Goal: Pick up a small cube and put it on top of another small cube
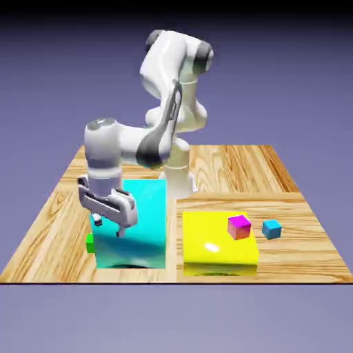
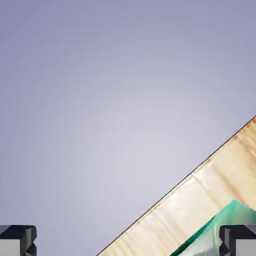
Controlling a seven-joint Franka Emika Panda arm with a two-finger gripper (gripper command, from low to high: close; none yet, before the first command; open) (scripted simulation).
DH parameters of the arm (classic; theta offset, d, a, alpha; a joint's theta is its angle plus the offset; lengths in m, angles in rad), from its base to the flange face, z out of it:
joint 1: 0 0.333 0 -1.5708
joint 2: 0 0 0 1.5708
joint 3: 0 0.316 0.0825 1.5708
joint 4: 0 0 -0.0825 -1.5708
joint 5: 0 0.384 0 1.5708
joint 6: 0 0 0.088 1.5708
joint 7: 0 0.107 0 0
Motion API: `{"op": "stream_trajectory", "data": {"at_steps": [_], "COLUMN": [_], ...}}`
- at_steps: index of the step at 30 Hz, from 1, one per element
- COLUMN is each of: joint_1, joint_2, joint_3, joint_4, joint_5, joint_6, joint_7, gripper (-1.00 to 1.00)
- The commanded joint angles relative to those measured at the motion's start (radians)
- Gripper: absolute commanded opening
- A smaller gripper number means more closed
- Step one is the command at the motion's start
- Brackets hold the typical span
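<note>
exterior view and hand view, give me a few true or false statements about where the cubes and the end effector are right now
1. The end effector holds the green cube. False: its fingers are spread apart with nothing between them, and the cube sits on the table beside the cyan block.
2. The magenta cube sits on the yellow block. True.
3. The blue cube is stacked on the magenta cube. False: it rests on the table, apart from it.
4. The green cube is at the exterior view's left of the cyan block. True.
5. The hand view shows the green cube. False: only backdrop, the table and a cyan corner show.
</note>
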Motion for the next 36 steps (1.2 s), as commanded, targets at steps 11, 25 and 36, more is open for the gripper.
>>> {"op": "stream_trajectory", "data": {"at_steps": [11,25,36], "joint_1": [-0.169,-0.355,-0.465], "joint_2": [0.331,0.531,0.229], "joint_3": [-0.143,-0.149,-0.039], "joint_4": [0.138,0.128,0.250], "joint_5": [0.317,0.596,0.229], "joint_6": [-0.478,-0.761,-0.835], "joint_7": [-0.070,-0.141,-0.333], "gripper": [0.00,-1.00,-1.00]}}
